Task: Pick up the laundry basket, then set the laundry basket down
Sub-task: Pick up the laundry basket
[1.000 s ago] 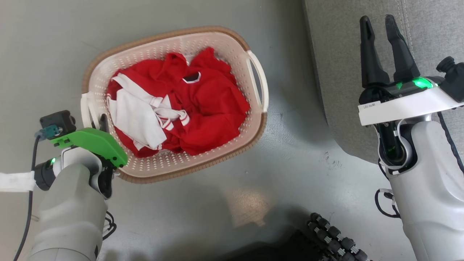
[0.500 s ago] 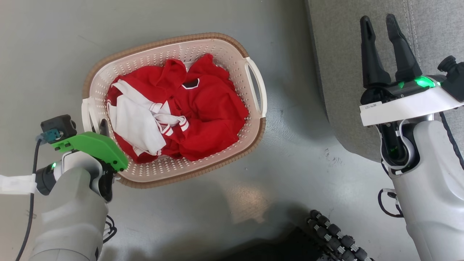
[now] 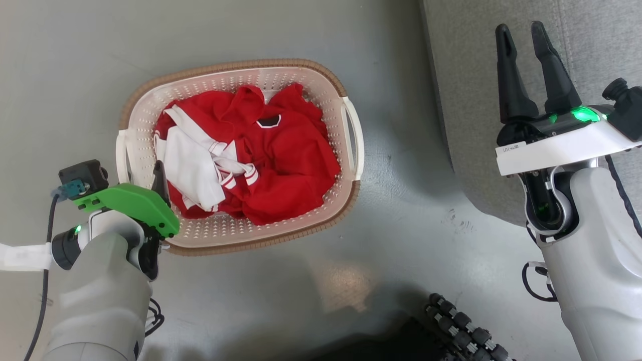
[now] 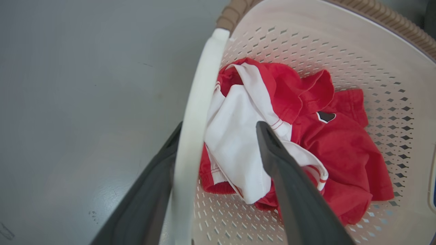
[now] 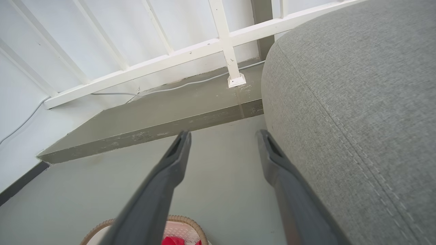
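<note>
A cream laundry basket (image 3: 261, 231) with perforated walls and a brown woven-look rim sits on the grey floor (image 3: 75, 75), left of centre in the head view, its long sides running left to right. It holds crumpled clothes: a red garment (image 3: 296, 160) fills most of it, and a white piece with red stripes (image 3: 188, 170) lies towards the left end. A white loop handle sits on each short side. The left hand (image 4: 218, 132) is at the basket's near-left corner, under a bright green wrist cover (image 3: 130, 203). Its two dark fingers are spread apart and straddle the left handle (image 4: 201, 102). In the left wrist view that white handle runs up between them, lying against the inner side of the left finger, which is outside the basket. The right finger (image 4: 272, 153) is inside the basket, over the white cloth, so the hand is around the handle but not clamped on it. The right handle (image 3: 353, 135) stands free at the far end from that hand. The right hand (image 3: 520, 30) is well apart from the basket, at the right of the scene, raised over the edge of a grey fabric sofa (image 3: 466, 100). Its fingers are parted and hold nothing. The right wrist view looks past them to the floor, a low grey ledge (image 5: 153, 119) and a white railing (image 5: 224, 41) against a white wall.
</note>
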### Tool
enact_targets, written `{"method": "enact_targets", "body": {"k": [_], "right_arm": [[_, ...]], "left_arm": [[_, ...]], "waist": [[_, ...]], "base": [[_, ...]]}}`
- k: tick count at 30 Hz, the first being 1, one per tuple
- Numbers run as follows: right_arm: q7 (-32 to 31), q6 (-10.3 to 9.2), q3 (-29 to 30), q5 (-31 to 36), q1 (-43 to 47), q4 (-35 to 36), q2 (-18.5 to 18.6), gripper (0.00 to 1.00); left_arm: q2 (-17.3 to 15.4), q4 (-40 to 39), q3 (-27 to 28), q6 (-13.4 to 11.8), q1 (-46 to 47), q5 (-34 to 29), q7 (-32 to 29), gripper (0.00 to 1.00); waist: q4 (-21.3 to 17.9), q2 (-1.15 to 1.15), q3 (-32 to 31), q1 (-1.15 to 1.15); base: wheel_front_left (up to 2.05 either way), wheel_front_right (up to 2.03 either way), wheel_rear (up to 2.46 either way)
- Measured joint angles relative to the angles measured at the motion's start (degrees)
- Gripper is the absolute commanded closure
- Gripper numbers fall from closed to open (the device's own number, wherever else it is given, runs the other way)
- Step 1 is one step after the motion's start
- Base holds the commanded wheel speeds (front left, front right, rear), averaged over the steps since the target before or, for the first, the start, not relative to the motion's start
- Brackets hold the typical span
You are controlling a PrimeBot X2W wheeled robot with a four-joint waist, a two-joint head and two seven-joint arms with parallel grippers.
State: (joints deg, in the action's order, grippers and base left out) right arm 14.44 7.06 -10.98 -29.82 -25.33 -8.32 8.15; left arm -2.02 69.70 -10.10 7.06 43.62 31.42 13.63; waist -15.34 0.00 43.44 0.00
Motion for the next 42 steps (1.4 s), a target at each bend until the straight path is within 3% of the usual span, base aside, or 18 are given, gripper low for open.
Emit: {"method": "enact_targets", "body": {"k": [15, 42], "right_arm": [[0.0, 0.0, -0.07, 0.0, 0.05, -1.45, -0.99, 0.0], [0.0, 0.0, 2.96, 1.99, 8.05, -5.14, 0.09, 0.0]], "left_arm": [[-0.53, -2.26, -2.36, 0.0, -0.19, -2.38, 0.63, 0.0], [-0.35, -31.51, -2.0, 0.04, -13.38, -9.02, 0.8, 0.0]], "waist": [[0.62, 0.0, -4.88, 0.0], [6.41, 0.0, -23.52, 0.0]], "base": [[0.0, 0.0, 0.0], [0.0, 0.0, 0.0]]}}
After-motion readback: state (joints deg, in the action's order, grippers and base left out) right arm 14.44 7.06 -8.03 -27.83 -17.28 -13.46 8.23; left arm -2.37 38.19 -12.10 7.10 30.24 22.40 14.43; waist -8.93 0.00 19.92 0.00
